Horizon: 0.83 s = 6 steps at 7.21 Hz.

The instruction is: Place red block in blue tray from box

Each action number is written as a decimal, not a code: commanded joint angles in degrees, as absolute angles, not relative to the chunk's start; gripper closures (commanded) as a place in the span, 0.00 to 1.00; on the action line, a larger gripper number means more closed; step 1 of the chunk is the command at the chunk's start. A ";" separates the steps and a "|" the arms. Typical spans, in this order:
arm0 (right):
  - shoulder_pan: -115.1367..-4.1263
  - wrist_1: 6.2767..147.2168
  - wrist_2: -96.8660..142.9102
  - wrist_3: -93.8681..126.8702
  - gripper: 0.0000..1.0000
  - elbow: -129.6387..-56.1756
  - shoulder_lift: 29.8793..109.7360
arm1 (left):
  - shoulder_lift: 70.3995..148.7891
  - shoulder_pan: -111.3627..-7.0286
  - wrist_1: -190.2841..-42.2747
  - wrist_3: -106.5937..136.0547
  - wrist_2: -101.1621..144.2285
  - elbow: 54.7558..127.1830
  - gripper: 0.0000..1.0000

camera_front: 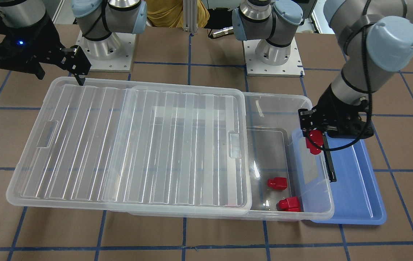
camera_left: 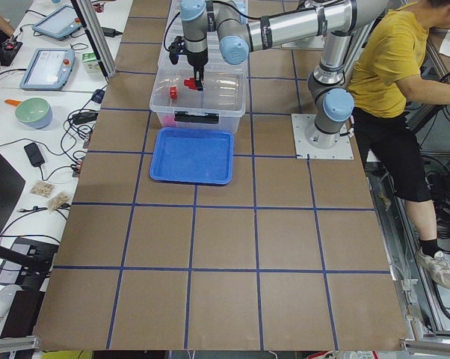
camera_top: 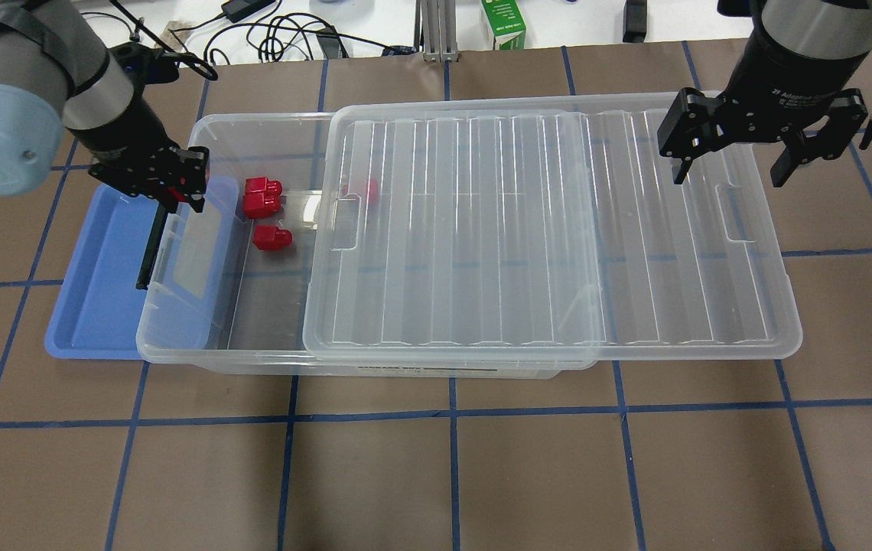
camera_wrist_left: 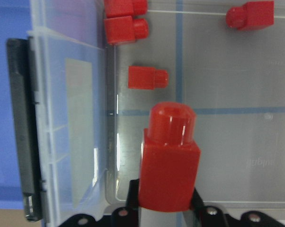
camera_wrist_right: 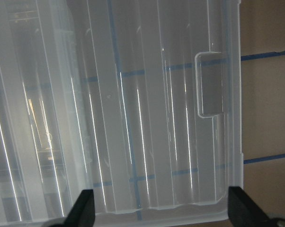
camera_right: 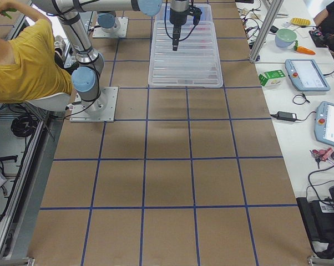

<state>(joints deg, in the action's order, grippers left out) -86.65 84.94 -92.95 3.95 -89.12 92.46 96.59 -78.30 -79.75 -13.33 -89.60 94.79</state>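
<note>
Green carton (camera_top: 502, 23), teal bowl (camera_left: 33, 112).

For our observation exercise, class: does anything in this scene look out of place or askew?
The ribbed lid sits slid along the box, overhanging its end near the right gripper and leaving the other end open. Nothing looks spilled or broken; the left gripper holds a red block.

Bright even light, glare on lid (camera_front: 148, 145)
</note>
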 commanded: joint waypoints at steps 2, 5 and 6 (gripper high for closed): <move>-86.57 84.99 -93.08 3.96 0.00 -89.12 92.46 | 99.83 -63.41 -79.28 -33.25 -88.95 94.83 1.00; -86.66 84.99 -92.99 3.87 0.00 -89.12 92.55 | 107.55 -61.00 -65.81 -35.86 -88.68 99.38 1.00; -86.66 84.99 -92.99 3.87 0.00 -89.12 92.46 | 109.93 -59.95 -61.74 -36.64 -88.59 101.49 1.00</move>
